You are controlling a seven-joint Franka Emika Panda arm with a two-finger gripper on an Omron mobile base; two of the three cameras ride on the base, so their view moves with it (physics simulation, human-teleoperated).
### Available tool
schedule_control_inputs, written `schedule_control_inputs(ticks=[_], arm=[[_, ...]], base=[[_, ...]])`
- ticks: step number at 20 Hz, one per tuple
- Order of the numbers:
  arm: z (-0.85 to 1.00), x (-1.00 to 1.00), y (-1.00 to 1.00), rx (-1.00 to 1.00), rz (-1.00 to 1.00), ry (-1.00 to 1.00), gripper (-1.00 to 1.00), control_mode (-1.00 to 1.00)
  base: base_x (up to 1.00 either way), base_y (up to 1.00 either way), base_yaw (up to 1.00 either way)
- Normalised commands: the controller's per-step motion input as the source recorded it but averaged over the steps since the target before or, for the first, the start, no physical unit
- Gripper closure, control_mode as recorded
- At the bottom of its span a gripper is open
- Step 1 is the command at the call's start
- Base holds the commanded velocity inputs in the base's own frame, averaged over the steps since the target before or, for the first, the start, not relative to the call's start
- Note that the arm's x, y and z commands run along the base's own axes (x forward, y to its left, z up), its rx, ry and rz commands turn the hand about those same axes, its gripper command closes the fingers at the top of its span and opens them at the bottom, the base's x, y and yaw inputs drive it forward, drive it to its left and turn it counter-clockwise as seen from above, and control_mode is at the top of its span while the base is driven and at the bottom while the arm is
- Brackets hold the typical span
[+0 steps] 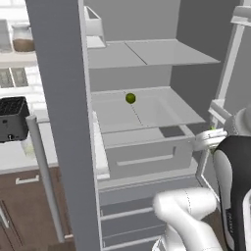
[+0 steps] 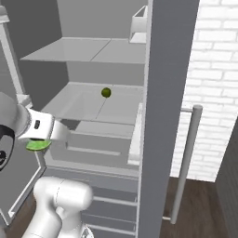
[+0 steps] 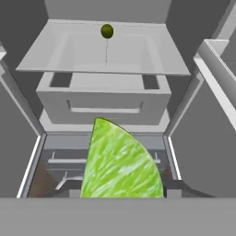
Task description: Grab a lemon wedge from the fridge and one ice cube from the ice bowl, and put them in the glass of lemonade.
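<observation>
In the left base view, the tall grey double-door fridge [image 1: 147, 117] stood open, with its left door [image 1: 61, 122] swung toward the camera and a long bar handle [image 1: 44, 176] on it. A dark olive-green round fruit [image 1: 130, 98] sat on the middle shelf, well beyond the fingers. The white arm's two-finger gripper [image 1: 212, 138] was at the fridge's right side, and a sliver of bright green showed just above it; the fingers themselves could not be made out. A black toaster [image 1: 12, 117] stood on the counter far to the left.

In the right base view, the gripper [image 2: 41, 139] hung in front of the pale grey drawer [image 2: 100, 139], with the tiny bright green lemon wedge [image 2: 38, 145] lying just under the white hand, touching it. The round fruit [image 2: 106, 92] lay farther in and higher than the fingers.

In the hand view, the lemon wedge [image 3: 119, 163] rose directly between the dark finger tips [image 3: 69, 186], which were clamped on it from both sides. The drawer [image 3: 105, 99] and the round fruit [image 3: 107, 31] lay ahead of the fingers.
</observation>
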Motion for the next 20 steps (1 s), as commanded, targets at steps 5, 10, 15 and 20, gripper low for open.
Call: schedule_control_inputs(ticks=[5, 10, 15, 20], arm=[[0.00, 0.00, 0.00, 0.00, 0.00, 0.00, 1.00, 1.00], [0.00, 0.00, 0.00, 0.00, 0.00, 0.00, 1.00, 1.00], [0.00, 0.00, 0.00, 0.00, 0.00, 0.00, 1.00, 1.00], [0.00, 0.00, 0.00, 0.00, 0.00, 0.00, 1.00, 1.00]], base=[[-1.00, 0.00, 0.00], [-1.00, 0.12, 0.11], [-0.25, 0.30, 0.85], [0.01, 0.26, 0.91]])
